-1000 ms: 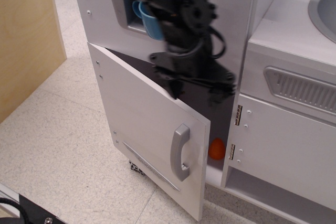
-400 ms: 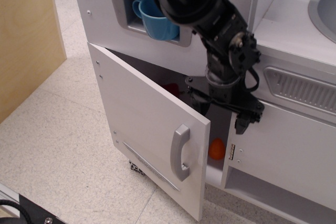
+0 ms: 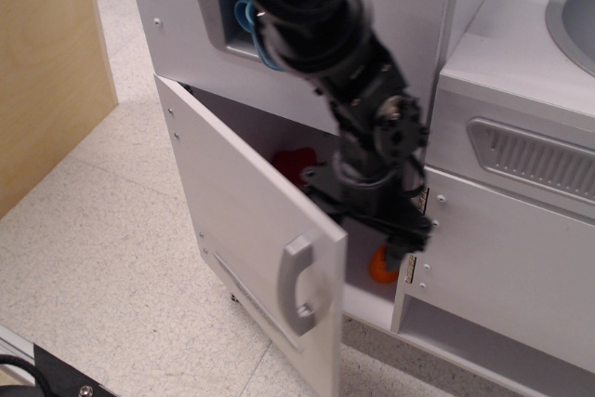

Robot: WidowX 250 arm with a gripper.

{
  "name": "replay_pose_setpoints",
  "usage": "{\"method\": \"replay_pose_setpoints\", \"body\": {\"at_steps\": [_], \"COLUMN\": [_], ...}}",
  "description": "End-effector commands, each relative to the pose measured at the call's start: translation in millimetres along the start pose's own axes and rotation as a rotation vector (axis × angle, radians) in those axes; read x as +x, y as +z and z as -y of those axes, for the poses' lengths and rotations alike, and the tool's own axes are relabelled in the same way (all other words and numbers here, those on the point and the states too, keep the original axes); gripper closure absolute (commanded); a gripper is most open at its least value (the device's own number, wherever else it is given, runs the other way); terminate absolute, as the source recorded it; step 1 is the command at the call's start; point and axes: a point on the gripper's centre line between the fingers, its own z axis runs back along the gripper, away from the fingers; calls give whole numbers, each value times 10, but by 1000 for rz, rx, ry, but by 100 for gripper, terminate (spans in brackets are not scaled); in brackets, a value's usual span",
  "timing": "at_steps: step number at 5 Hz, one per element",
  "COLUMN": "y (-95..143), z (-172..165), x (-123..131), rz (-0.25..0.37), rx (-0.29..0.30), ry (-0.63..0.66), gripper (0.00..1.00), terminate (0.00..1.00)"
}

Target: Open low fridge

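The low fridge's white door stands ajar, hinged at the left, with its free edge swung out toward me. Its curved silver-grey handle is near that edge, above the thin bottom strip. My black gripper hangs in the gap between the door's free edge and the fridge frame, just behind the door and above the handle. Its fingers look spread and hold nothing. Inside the fridge I see a red thing and an orange thing.
A blue cup sits in the grey recess above, partly hidden by my arm. A smaller white cabinet door with brass hinges stands to the right, under a grey vent panel and a sink. A wooden panel stands at left.
The fridge door has swung further open, its handle moving left and down. My gripper has moved down into the gap behind the door's edge.
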Motion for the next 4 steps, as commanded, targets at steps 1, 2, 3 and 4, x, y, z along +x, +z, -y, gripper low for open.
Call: {"method": "replay_pose_setpoints", "body": {"at_steps": [1, 2, 3, 4], "y": [48, 51, 94, 127], "z": [-439, -710, -912, -1165], "x": [-299, -444, -551, -627], "rz": [11, 19, 36, 38], "rx": [20, 37, 43, 47], "ry": [-39, -53, -71, -77], "gripper": [0, 0, 0, 0], "terminate": [0, 0, 0, 0]}}
